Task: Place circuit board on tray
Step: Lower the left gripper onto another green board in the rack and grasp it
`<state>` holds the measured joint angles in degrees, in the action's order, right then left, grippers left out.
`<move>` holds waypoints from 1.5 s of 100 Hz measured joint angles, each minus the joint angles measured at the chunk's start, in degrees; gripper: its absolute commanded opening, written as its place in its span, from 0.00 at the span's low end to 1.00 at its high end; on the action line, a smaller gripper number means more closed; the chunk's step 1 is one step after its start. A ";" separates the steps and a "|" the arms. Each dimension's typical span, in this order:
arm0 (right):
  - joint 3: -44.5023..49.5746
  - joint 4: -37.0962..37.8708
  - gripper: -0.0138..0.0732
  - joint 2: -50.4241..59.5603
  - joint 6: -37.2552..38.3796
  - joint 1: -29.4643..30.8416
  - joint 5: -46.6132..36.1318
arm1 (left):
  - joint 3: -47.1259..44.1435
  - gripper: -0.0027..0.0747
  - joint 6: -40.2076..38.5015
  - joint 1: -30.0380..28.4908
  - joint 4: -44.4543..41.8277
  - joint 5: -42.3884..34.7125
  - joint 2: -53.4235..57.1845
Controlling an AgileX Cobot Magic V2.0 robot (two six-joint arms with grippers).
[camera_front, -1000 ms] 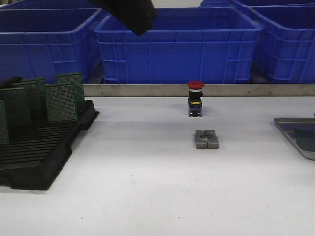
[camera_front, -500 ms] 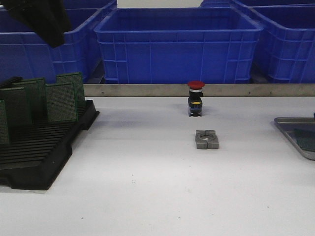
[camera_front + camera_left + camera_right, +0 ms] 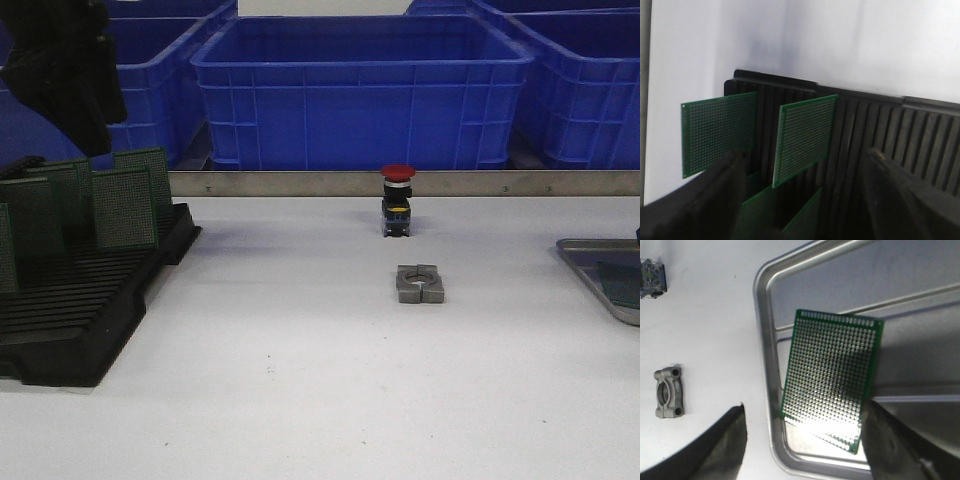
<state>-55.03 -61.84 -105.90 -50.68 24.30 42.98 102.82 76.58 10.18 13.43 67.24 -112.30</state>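
The silver-grey tray holds one green circuit board lying flat near its corner. My right gripper hangs open and empty above that corner, one finger on each side of the board and touching nothing. The tray also shows at the right edge of the front view. My left gripper is open and empty above the black slotted rack, where several green circuit boards stand upright. In the front view the left arm hangs over the rack.
A red push button and a grey metal clamp sit mid-table; the clamp also shows in the right wrist view. Blue bins stand behind a metal rail at the back.
My left arm has swung from the top centre to the left and down, and now hangs over the rack. The boards, tray, button and clamp have not moved.
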 measured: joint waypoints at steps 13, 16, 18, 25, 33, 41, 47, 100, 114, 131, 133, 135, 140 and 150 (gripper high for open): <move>0.00 0.00 0.74 0.00 0.00 0.00 -0.01 | 0.00 0.63 0.30 0.00 -0.83 -1.61 -0.77; 0.00 0.00 0.74 0.00 0.00 0.00 -0.01 | 0.00 0.63 0.44 0.00 -1.09 -1.91 -1.02; 0.00 0.00 0.74 0.00 0.00 0.00 -0.01 | 0.00 0.63 0.48 0.00 -1.22 -2.20 -1.13; -0.04 0.00 0.74 0.00 0.00 0.00 -0.01 | 0.00 0.63 0.62 0.00 -1.60 -2.68 -1.70; -0.04 0.00 0.74 0.00 0.00 0.00 -0.01 | 0.00 0.63 0.62 0.00 -1.86 -2.93 -2.51; -0.04 0.00 0.74 0.00 0.00 0.00 -0.01 | 0.00 0.63 0.62 0.00 -1.96 -3.42 -3.37; -0.04 0.00 0.74 0.00 0.00 0.00 -0.01 | 0.00 0.63 0.62 0.00 -1.96 -3.82 -3.87; -0.04 0.00 0.74 0.00 0.00 0.00 0.11 | 0.00 0.63 0.62 -1.24 -1.86 -5.50 -5.55; -0.04 0.00 0.74 0.00 0.00 0.00 0.11 | 0.00 0.63 0.62 -1.24 -1.01 -5.38 -7.11; -0.04 0.00 0.74 0.00 0.00 0.00 0.11 | 0.00 0.63 0.62 -1.24 -0.61 -4.54 -8.70; -0.04 0.00 0.74 0.00 0.00 0.00 0.11 | 0.00 0.63 0.62 -1.24 -0.61 -4.42 -8.82; -0.04 0.00 0.74 0.00 0.00 0.00 0.11 | 0.00 0.63 0.62 -1.24 -0.53 -4.42 -8.82; -0.04 0.00 0.74 0.00 0.00 0.00 0.11 | 0.00 0.63 0.62 -1.24 -0.53 -4.30 -8.82; -0.04 0.00 0.74 0.00 0.00 0.00 0.11 | 0.00 0.63 0.62 -1.24 -0.39 -4.23 -8.82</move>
<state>-55.06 -61.84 -105.90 -50.68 24.30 43.09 102.82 77.19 8.94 13.04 63.01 -121.12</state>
